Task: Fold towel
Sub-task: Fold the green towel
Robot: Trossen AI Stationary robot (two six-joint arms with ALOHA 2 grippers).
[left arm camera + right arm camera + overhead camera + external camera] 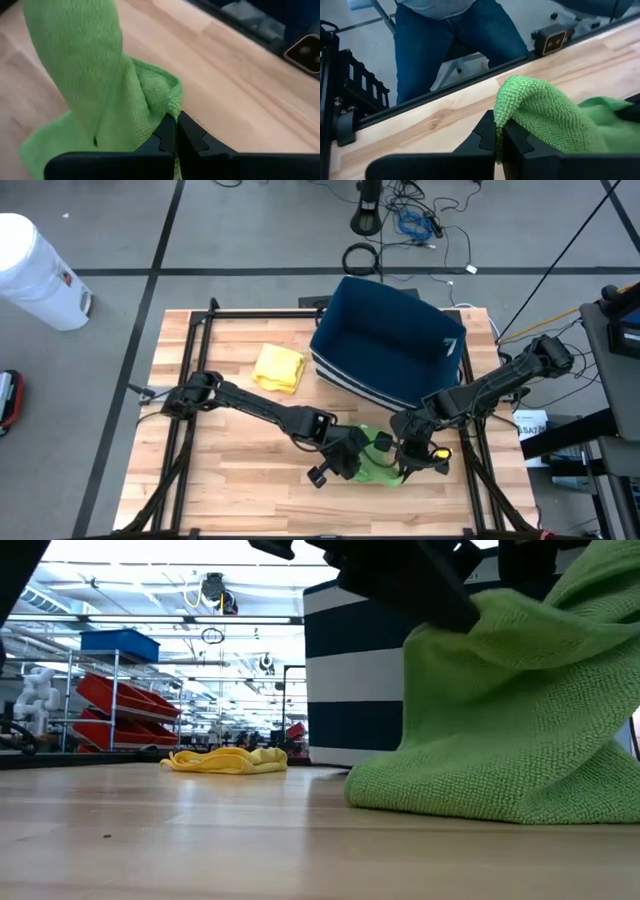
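Note:
A green towel (383, 463) lies bunched near the table's front edge, right of the middle, between my two grippers. In the low view its upper part is raised and its lower folds (470, 790) rest on the wood. My left gripper (360, 456) is shut on the towel from the left. My right gripper (406, 458) is shut on it from the right. A yellow cloth (278, 367) lies folded on the table farther back and to the left. My left gripper pinches a folded edge of the green towel (169, 102) between its two fingers, which slant downward. One layer or several, I cannot tell. The cloth rises slack beside the fingers and trails onto the table. My right gripper pinches a rounded corner or fold of the green towel (501, 107) between its two fingers, slanting down. The cloth arches slack over the fingertips and falls away toward the other arm.
A dark blue bin with white stripes (390, 345) stands right behind the towel. Black frame rails run along the table's sides (190, 380). Bare wood lies to the left of the towel. A person in jeans (455, 35) sits beyond the table's edge.

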